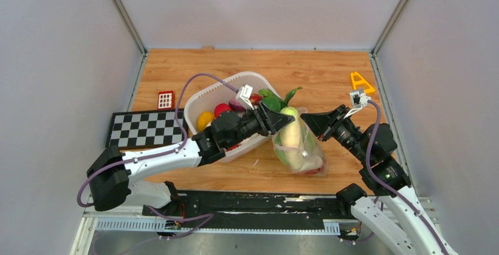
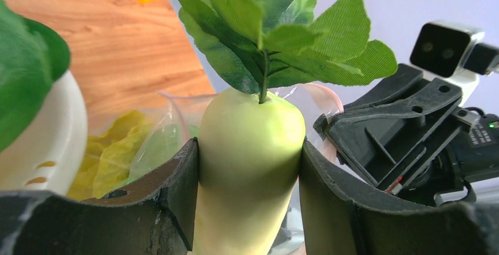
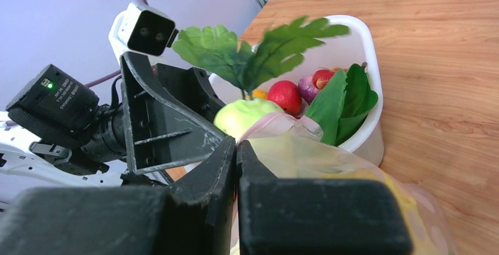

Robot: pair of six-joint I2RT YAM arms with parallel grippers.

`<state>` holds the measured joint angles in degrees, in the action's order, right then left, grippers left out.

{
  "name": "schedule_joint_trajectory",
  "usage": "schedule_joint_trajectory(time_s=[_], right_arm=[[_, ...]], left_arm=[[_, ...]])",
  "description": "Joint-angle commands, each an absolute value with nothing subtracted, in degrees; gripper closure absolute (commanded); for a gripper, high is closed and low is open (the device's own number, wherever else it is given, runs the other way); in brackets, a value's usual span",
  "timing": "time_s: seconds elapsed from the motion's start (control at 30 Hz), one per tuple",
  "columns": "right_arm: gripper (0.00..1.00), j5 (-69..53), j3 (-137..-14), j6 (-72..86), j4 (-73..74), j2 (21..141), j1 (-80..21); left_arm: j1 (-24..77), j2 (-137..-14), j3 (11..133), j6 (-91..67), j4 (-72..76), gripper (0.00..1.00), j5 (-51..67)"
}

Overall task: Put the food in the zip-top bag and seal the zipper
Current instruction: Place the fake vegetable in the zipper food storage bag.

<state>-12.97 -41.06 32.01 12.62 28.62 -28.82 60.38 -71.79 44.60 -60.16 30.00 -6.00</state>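
Observation:
My left gripper (image 1: pixel 281 119) is shut on the long pale radish (image 1: pixel 289 126), whose green leaves stick up; its fingers (image 2: pixel 176 178) clamp both sides of the radish (image 2: pixel 250 143). The radish's lower end hangs inside the zip-top bag (image 1: pixel 301 152), which holds yellow and green pieces. My right gripper (image 1: pixel 306 118) is shut on the bag's rim (image 3: pixel 276 124), its tips (image 3: pixel 236 146) pinching the pink zipper edge (image 2: pixel 325 93). The rest of the food, yellow (image 1: pixel 205 119), red (image 1: pixel 222 109) and green leafy (image 1: pixel 270 100) pieces, lies in the white tub (image 1: pixel 194 105).
The tub (image 3: pixel 372 55) stands just left of the bag, under my left arm. A checkerboard mat (image 1: pixel 147 128) and a small red block (image 1: pixel 166 99) lie at the left. An orange triangular piece (image 1: pixel 361 82) sits at the back right. Walls close in on three sides.

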Motion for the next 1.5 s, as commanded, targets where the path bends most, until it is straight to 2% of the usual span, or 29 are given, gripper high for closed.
schedule_joint_trajectory(time_s=[0.0, 0.2, 0.27, 0.4, 0.5, 0.6, 0.7, 0.77, 0.93, 1.1, 1.3, 1.37, 1.47], right_arm=[[0.97, -13.4, -41.3, 31.3, 5.9, 27.5, -29.0], [0.97, -10.5, -39.7, 32.3, 5.3, 26.2, -29.0], [0.98, -9.4, -39.2, 33.0, 5.2, 25.7, -29.0], [0.98, -6.5, -38.0, 34.4, 4.9, 24.0, -29.0], [0.97, -3.7, -37.4, 35.2, 5.3, 22.7, -29.0], [0.97, -3.3, -38.0, 34.8, 6.3, 22.8, -29.0], [0.97, -5.0, -38.7, 34.3, 6.8, 23.4, -29.0], [0.97, -6.3, -38.5, 34.5, 6.4, 23.9, -29.0], [0.98, -7.3, -38.4, 34.8, 6.1, 24.2, -29.1], [0.97, -7.4, -38.9, 34.8, 6.8, 24.0, -29.0], [0.97, -8.1, -39.2, 34.6, 6.8, 24.5, -29.0], [0.97, -8.8, -39.2, 34.7, 6.5, 24.9, -29.0], [0.97, -9.5, -39.4, 34.7, 6.2, 25.3, -29.0]], left_arm=[[61.9, -75.9, 52.3, -59.1, 23.6, 0.63, 0.8], [64.8, -76.7, 55.1, -53.2, 19.3, 0.58, 0.2], [65.4, -75.7, 54.3, -51.2, 21.9, 0.52, 0.2], [65.6, -73.8, 53.7, -47.6, 24.2, 0.48, 0.4], [65.6, -73.8, 56.3, -42.4, 17.9, 0.40, 2.3], [65.6, -74.0, 60.0, -35.9, 6.3, 0.39, 3.1], [65.6, -72.1, 62.5, -30.1, -4.0, 0.32, 0.2], [65.6, -70.2, 63.0, -27.0, -5.9, 0.23, 0.1], [65.6, -68.6, 68.2, -21.2, -12.4, 0.12, 0.8], [65.6, -68.2, 69.5, -19.2, -17.3, 0.10, -3.6], [65.4, -60.5, 61.9, -23.6, -16.0, 0.10, -19.8], [64.2, -59.7, 59.8, -24.6, -15.3, 0.11, -19.0], [61.0, -61.8, 58.6, -26.9, -13.0, 0.17, -10.9]])
